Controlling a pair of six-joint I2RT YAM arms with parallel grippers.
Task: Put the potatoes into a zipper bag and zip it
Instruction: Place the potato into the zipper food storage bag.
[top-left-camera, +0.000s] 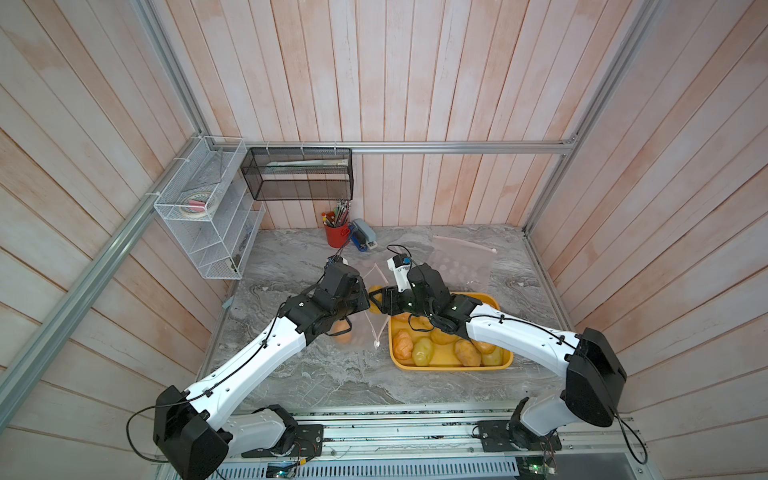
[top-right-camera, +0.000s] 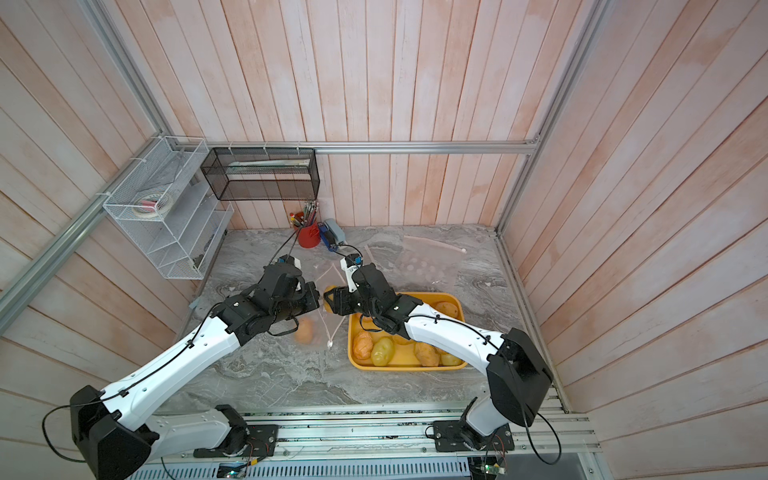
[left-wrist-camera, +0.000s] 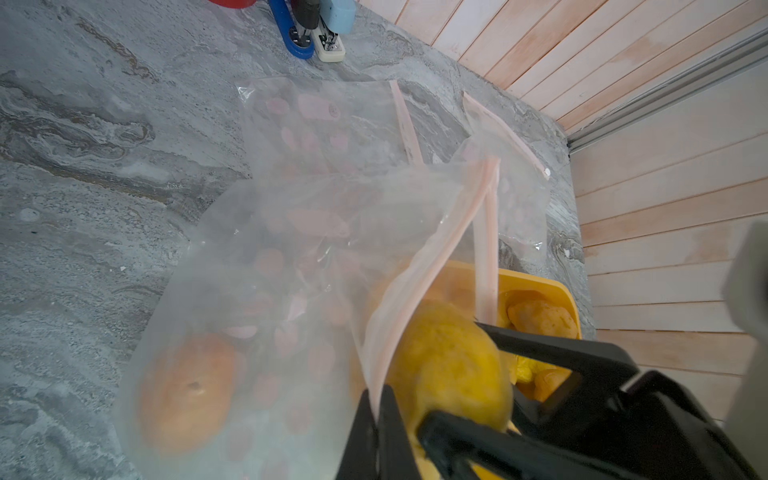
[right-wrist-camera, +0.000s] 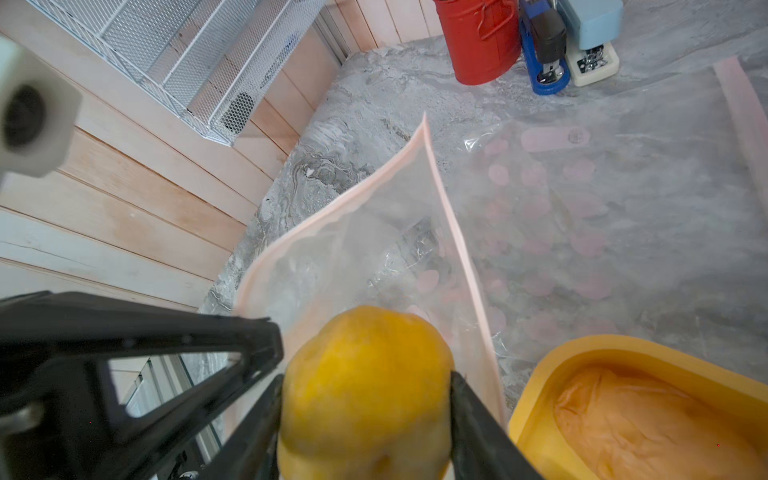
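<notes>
**2 grippers at the bag mouth, 1 potato already inside**

2 black parallel grippers met near the middle of the grey marbled tabletop (top-left-camera: 332, 374), just beside the yellow rectangular plastic tray (top-left-camera: 453, 368). The left gripper (left-wrist-camera: 376, 409) had its fingers pressed fully together on the pale pink zip strip (left-wrist-camera: 440, 249) of a clear plastic zipper bag printed with pink spots (left-wrist-camera: 270, 291), holding that edge up so the mouth gaped toward the tray. The right gripper (right-wrist-camera: 365, 376) stood about half open, its fingers clamped on either side of 1 lumpy yellow potato (right-wrist-camera: 365, 399), which sat right at the bag's open mouth, between the 2 sides of the pink strip. Whether the potato had crossed the rim could not be told.

1 orange-brown potato (left-wrist-camera: 187, 390) lay inside the bag, resting on the tabletop under the left arm in both top views. Several more potatoes (top-left-camera: 424, 351), pale yellow to orange-brown, lay in the tray, partly hidden by the right arm.

Another clear spotted zipper bag (top-left-camera: 457, 266) lay flat farther back. Near the back wall stood a red metal cup of pens (top-left-camera: 336, 235) with 2 staplers (top-left-camera: 363, 239) just beside it.
</notes>
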